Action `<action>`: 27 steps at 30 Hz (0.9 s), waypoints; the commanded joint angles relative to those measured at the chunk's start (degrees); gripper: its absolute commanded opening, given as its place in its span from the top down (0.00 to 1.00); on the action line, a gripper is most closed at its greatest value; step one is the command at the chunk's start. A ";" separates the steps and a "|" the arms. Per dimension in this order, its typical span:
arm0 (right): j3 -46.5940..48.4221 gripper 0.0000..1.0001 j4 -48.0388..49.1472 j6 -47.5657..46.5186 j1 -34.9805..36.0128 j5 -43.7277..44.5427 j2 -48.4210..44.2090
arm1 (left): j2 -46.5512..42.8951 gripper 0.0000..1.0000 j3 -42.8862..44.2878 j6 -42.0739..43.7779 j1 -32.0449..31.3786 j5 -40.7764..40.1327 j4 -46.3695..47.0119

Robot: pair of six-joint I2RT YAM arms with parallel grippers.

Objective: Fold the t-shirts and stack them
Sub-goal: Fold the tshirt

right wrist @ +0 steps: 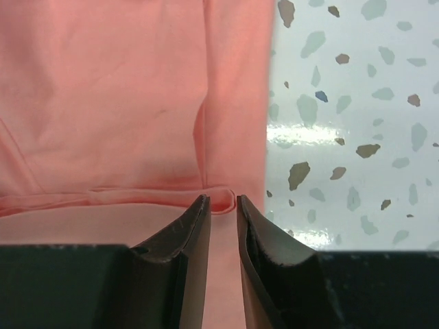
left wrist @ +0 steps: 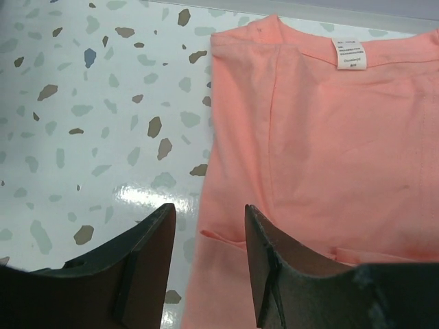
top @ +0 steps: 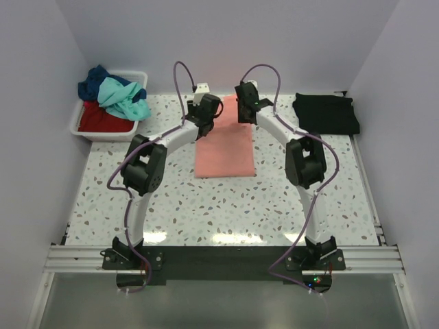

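Lying folded lengthwise on the surface (top: 171, 205), salmon-pink t-shirt (top: 224, 149) ran beneath both jaws. Left jaws stood apart astride its left edge, raised above the cloth. Right jaws sat nearly together at its right edge; any grip could not be told.

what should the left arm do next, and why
Probably move the left gripper to an end of the pink shirt, to grip it for the next fold: the jaws stand open above its left edge, while the right gripper has its jaws nearly together near the right edge.
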 commanded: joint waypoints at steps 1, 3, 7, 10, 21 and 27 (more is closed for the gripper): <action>-3.00 0.71 -1.78 -0.03 -0.80 1.94 -7.12 | -4.74 0.50 0.44 2.21 0.62 -1.45 -0.97; -5.29 0.64 -4.06 0.49 -0.89 0.27 -10.02 | -5.53 0.50 1.75 2.04 0.89 2.41 -5.72; -16.33 0.48 -5.13 1.46 -0.89 -4.21 -16.61 | -7.99 0.41 -0.42 1.16 1.06 9.97 -17.15; -24.42 0.43 -4.17 2.08 -0.97 -6.06 -22.50 | -13.43 0.35 -8.23 -0.42 1.15 13.58 -17.71; -45.19 0.43 2.15 1.99 -0.98 -20.20 -34.02 | -30.13 0.32 -35.92 -6.04 3.61 30.17 -9.19; -54.94 0.42 9.10 2.25 -0.89 -24.60 -37.19 | -35.59 0.30 -47.62 -8.51 7.73 39.68 1.70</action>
